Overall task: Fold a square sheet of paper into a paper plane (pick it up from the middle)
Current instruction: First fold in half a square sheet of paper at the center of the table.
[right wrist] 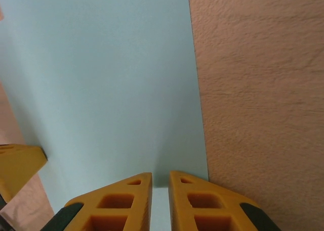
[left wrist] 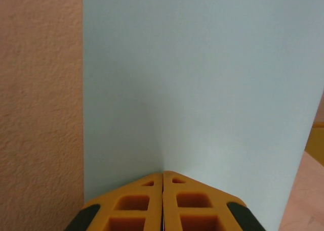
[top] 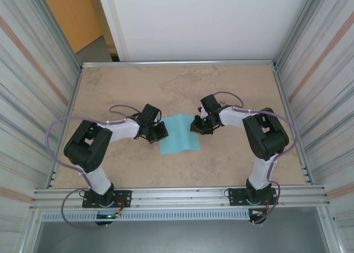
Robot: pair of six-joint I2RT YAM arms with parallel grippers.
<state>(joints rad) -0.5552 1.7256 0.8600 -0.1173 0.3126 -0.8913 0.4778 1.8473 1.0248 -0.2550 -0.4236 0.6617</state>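
Corrugated metal walls (top: 33, 87) box in a beige, stone-patterned worktop (top: 177, 87), where we find two arms reaching inward from the near edge, the left arm (top: 91, 145) and the right arm (top: 265, 134) bent toward each other. Between them, about mid-worktop, is the square sheet of paper (top: 180, 135), light blue, unfolded and unmarked, with one arm at each side edge, roughly halfway along. We cannot tell whether it lies flat or is raised a little. From the left wrist we see the left jaws closed flat together, their yellow fingers (left wrist: 134, 203) meeting on the sheet, in from its left edge. A soft pucker spreads up the paper from that pinch, so we take them to be gripping it. The right jaws stand nearly closed: a narrow slit shows between the right fingers (right wrist: 114, 205) and the sheet's surface shows in it, but we cannot tell whether they clamp the paper or only bracket it. We judge the step in hand to be the pickup at mid-edge, with no fold made yet. The next move calls for a fresh grip, the left jaws opening first, with neither arm pulling the thin sheet apart nor letting it sag, before a first centre crease.
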